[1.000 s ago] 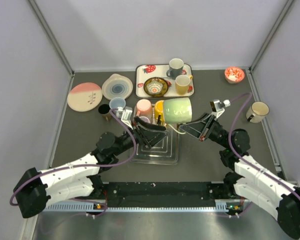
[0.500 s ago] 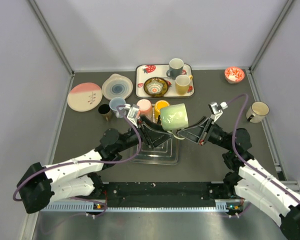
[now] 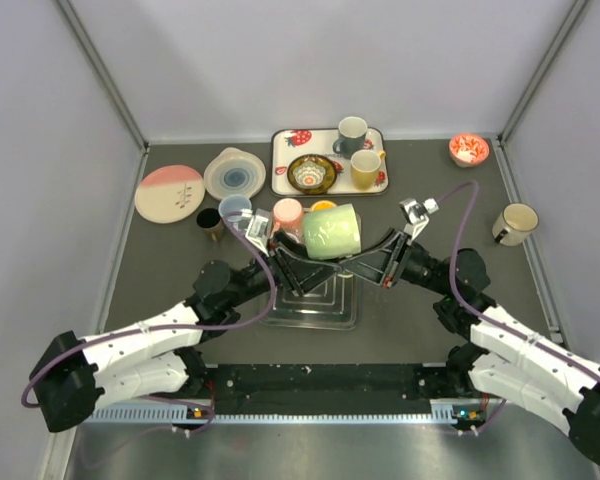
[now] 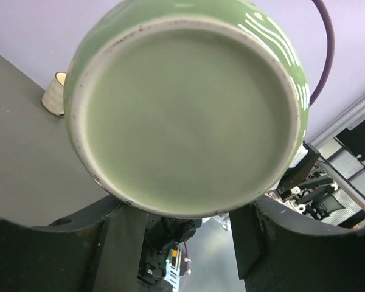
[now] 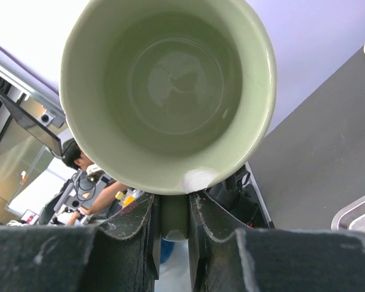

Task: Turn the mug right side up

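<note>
The green mug (image 3: 330, 232) hangs in the air on its side above the table's middle, mouth toward the right arm, base toward the left arm. My right gripper (image 3: 365, 262) is shut on its handle (image 5: 174, 213); the right wrist view looks straight into the empty mug (image 5: 170, 85). My left gripper (image 3: 300, 255) stands open at the mug's base (image 4: 182, 109), one finger (image 4: 118, 243) on each side of the base's lower edge. Whether those fingers touch the mug I cannot tell.
A clear ridged tray (image 3: 315, 305) lies under the mug. In its back part stand a pink cup (image 3: 287, 212) and an orange cup (image 3: 323, 207), to its left a blue cup (image 3: 234, 207) and a dark cup (image 3: 209, 220). Two plates (image 3: 169, 192) sit back left, a strawberry tray (image 3: 280, 150) at the back, and a cream mug (image 3: 517, 223) on the right.
The right gripper has carried the mug leftward, toward the left gripper. The left gripper's jaws have narrowed just below the mug's base.
</note>
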{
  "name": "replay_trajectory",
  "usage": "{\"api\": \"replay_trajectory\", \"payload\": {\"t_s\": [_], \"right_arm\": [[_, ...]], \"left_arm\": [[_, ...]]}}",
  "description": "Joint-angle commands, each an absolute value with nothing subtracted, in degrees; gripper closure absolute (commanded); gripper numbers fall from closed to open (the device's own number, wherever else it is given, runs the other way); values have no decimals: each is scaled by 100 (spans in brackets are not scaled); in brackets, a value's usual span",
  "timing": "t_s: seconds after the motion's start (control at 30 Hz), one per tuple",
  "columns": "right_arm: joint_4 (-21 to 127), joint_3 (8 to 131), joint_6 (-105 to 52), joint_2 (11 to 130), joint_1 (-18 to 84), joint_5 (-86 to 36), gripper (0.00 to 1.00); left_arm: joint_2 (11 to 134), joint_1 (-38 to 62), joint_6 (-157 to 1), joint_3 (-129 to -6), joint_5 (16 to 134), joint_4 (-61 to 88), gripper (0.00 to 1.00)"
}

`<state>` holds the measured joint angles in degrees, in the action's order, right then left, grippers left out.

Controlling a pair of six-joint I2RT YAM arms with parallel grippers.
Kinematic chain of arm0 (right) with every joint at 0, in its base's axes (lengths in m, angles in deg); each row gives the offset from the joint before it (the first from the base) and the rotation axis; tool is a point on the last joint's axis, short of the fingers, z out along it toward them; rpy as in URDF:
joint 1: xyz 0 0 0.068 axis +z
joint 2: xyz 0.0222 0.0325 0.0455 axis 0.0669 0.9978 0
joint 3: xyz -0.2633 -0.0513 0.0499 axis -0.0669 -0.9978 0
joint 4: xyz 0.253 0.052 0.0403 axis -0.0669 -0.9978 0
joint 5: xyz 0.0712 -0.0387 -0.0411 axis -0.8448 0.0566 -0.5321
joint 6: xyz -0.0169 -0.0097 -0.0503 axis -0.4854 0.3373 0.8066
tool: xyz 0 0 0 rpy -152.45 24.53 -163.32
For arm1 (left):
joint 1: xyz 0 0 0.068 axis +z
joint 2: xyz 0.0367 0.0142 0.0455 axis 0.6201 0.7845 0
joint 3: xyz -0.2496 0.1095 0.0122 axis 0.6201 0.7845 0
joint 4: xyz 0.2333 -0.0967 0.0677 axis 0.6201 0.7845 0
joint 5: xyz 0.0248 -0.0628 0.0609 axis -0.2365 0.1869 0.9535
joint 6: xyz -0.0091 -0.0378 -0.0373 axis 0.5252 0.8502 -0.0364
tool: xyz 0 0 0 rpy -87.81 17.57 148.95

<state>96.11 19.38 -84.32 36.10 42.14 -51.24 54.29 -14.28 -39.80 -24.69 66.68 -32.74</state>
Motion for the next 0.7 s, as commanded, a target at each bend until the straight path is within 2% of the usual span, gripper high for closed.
{"api": "replay_trajectory", "payload": {"t_s": [0.0, 0.27, 0.53, 0.67], "right_arm": [[10118, 2173, -8222, 3614, 4374, -5084, 100], [9829, 2058, -8116, 3324, 4382, -5031, 100], [9161, 2023, -7687, 3113, 4400, -5049, 100], [8809, 2014, -7466, 3077, 4453, -5031, 100]], "left_arm": [[4993, -1433, -3966, -2385, 7040, -3973, 43], [4860, -1310, -3816, -2261, 7182, -4034, 43], [5106, -1292, -3676, -2454, 7050, -4219, 51], [5299, -1292, -3588, -2604, 6909, -4263, 50]]}}
